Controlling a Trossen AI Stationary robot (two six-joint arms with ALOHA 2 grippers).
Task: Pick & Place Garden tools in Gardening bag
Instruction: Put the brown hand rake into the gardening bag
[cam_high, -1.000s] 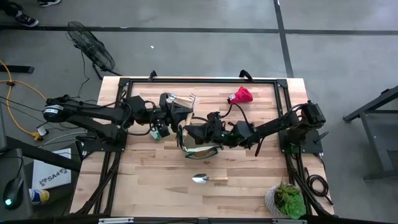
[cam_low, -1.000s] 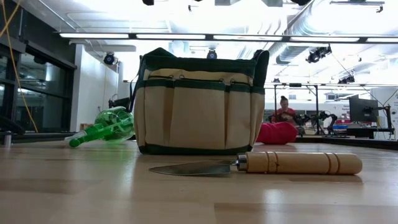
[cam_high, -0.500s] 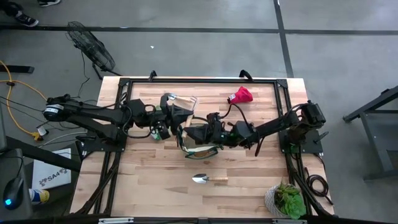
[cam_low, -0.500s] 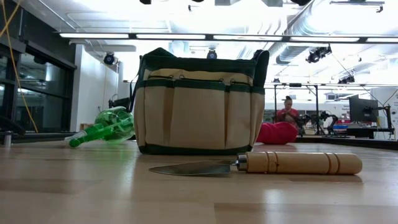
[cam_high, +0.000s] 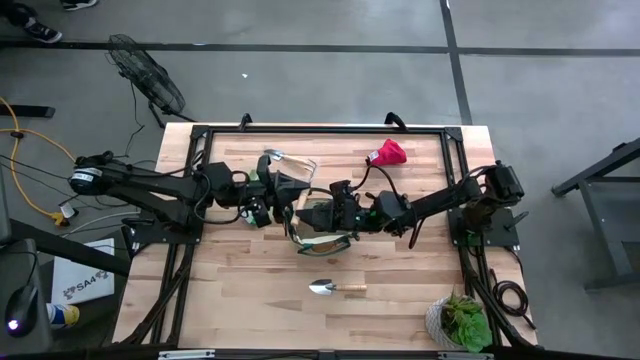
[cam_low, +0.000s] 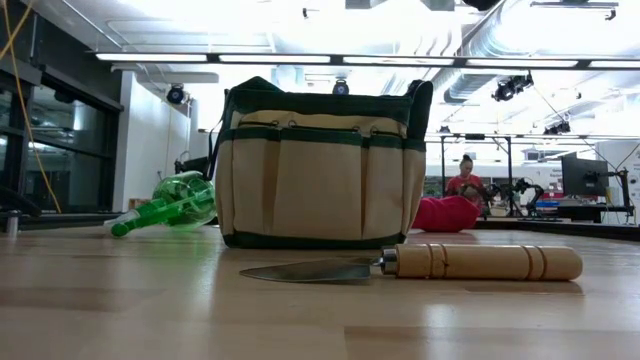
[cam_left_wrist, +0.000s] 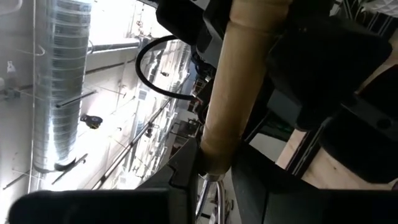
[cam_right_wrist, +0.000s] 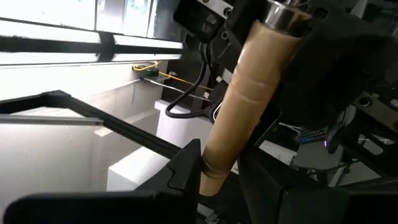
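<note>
Wooden table (cam_high: 250, 270) under bright workshop lights, gardening bag (cam_low: 318, 165) at centre, my left gripper (cam_high: 283, 182) and right gripper (cam_high: 322, 212) above it, both clamped on one wooden-handled hand rake, a trowel (cam_high: 336, 288) lying nearer the front edge.

The khaki gardening bag (cam_high: 320, 232) with dark green trim stood upright mid-worktop. A wooden-handled trowel (cam_high: 336, 288) lay flat near it; the red piece (cam_high: 387, 153) lay far right; a green piece (cam_low: 165, 204) lay left.
</note>
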